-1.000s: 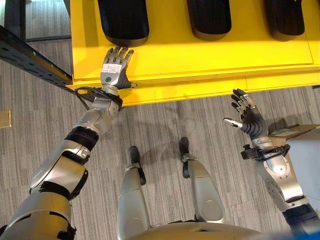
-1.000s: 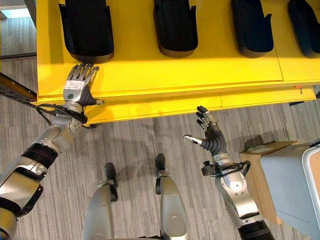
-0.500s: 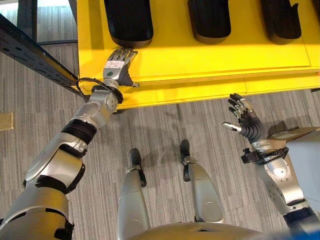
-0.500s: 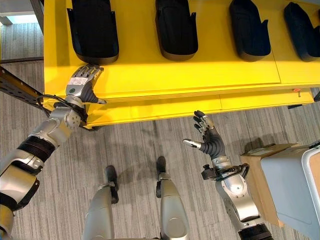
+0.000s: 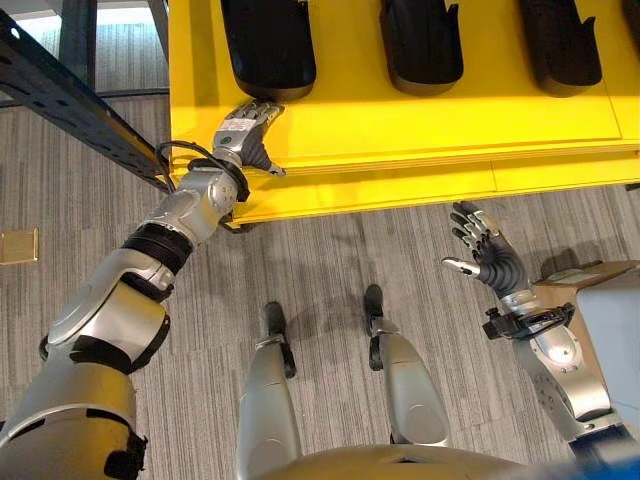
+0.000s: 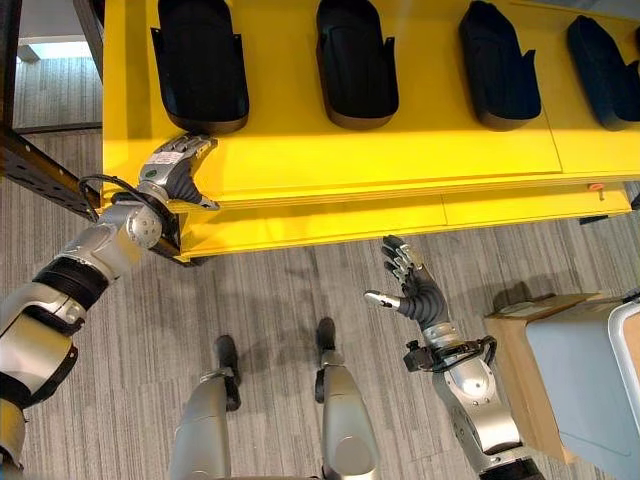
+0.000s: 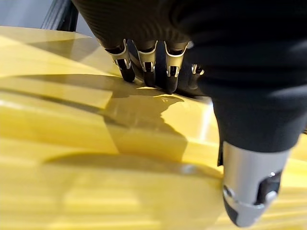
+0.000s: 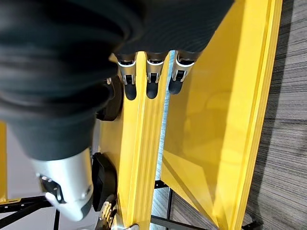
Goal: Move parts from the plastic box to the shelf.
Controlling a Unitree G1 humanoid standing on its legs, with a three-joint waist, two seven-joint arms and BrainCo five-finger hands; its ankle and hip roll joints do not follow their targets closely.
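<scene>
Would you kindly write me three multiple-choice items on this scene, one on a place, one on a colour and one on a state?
1. Where is the left hand?
A. on the yellow shelf's front edge
B. inside the plastic box
C. on the floor

2. What colour are the parts lying on the shelf?
A. white
B. black
C. red

3. What state is the right hand in?
A. shut on a part
B. open and holding nothing
C. pressed flat on the shelf

Answers: 1 A, its fingers lie over the shelf's near left corner; 2 B, each moulded part is black; 3 B, its fingers are spread above the floor, below the shelf.
</scene>
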